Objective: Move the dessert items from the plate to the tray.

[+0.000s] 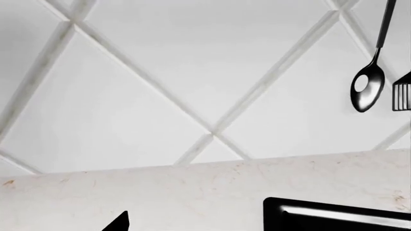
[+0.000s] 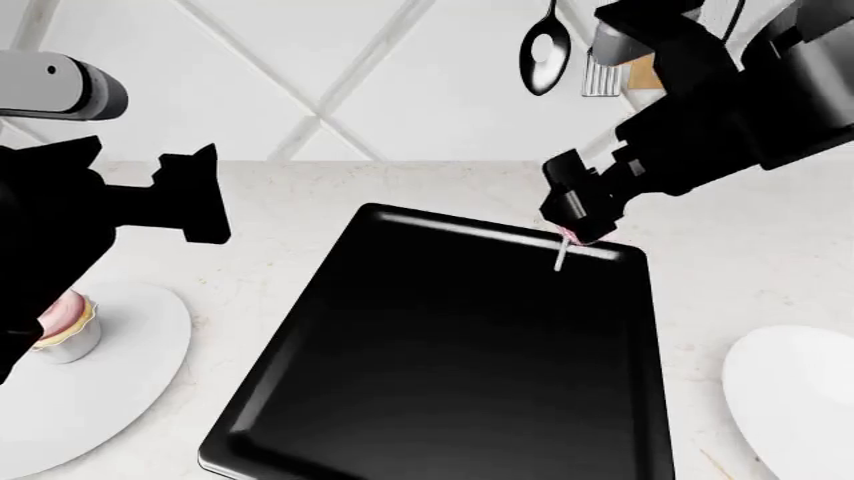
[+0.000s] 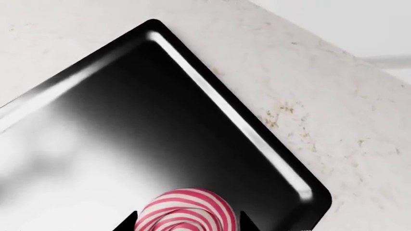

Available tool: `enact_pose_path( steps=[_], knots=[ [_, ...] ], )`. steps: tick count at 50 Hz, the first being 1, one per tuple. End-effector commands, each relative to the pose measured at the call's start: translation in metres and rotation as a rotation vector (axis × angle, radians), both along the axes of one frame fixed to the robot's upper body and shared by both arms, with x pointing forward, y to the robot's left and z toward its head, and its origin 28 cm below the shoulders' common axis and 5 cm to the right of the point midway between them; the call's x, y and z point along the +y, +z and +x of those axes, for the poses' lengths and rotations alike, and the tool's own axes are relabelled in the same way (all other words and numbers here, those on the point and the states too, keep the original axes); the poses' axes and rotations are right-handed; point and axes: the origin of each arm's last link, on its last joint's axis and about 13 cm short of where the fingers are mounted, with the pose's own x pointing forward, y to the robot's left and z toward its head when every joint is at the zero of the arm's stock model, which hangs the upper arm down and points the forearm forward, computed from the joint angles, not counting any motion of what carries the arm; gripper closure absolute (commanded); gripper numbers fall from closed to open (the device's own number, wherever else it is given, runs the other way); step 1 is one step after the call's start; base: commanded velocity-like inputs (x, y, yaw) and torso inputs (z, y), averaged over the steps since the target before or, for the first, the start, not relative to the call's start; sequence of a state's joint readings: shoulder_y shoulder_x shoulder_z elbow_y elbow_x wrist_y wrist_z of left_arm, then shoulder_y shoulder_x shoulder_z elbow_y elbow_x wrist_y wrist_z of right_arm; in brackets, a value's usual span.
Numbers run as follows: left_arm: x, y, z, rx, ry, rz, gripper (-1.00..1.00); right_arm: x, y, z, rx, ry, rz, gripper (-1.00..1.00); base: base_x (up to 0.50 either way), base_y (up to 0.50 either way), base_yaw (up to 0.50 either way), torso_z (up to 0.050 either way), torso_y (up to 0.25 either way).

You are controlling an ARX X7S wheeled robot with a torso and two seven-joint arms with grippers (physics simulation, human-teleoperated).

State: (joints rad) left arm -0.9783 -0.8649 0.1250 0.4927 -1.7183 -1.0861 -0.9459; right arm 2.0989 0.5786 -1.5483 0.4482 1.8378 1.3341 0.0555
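Lollipop (image 3: 186,211), a round pink-and-white swirl on a short white stick, is pinched in the right gripper (image 2: 577,228) and hangs above the far right corner of the tray (image 2: 441,370), its stick pointing down at the rim. In the right wrist view the swirl sits between two black fingertips, with the tray below it.

Nothing lies on the tray. It is one large, flat, glossy black rectangle with rounded corners and a low rim, and bright light streaks run along its edges.

One cupcake (image 2: 63,325), with pink swirled frosting in a pale pleated wrapper, stands on a round white plate (image 2: 134,370) to the left of the tray, partly hidden by the left arm. A second round white plate (image 2: 801,390) shows at the right edge, nothing visible on it.

The left gripper (image 2: 180,195) hangs above the counter (image 2: 747,250) near the cupcake plate; I cannot tell whether its claw is spread or closed.

The counter is pale speckled stone. Behind it is a white diamond-tiled wall, where a black spoon (image 1: 368,89) and a slotted spatula (image 1: 403,94) hang.
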Motion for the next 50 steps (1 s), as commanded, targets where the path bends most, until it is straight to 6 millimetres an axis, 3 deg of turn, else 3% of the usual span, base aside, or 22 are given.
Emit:
enact_pose_path(
  steps=[1,14,27,50],
  knots=[
    [-0.001,0.002,-0.001,-0.005,0.000,0.002,-1.00,0.009,-0.005,0.004,0.012,0.052,0.004,1.00,0.00,0.00,0.00,0.000,0.000],
    [0.001,-0.001,0.001,-0.001,0.001,-0.001,-1.00,0.015,-0.012,0.006,0.050,0.112,-0.002,1.00,0.00,0.00,0.00,0.000,0.000],
    [0.001,-0.002,0.001,0.002,0.000,-0.005,-1.00,0.026,-0.027,0.030,0.052,0.104,0.022,1.00,0.00,0.00,0.00,0.000,0.000],
    [0.002,-0.007,0.001,0.008,0.007,-0.010,-1.00,0.037,-0.049,0.040,0.093,0.140,0.008,1.00,0.00,0.00,0.00,0.000,0.000]
  ],
)
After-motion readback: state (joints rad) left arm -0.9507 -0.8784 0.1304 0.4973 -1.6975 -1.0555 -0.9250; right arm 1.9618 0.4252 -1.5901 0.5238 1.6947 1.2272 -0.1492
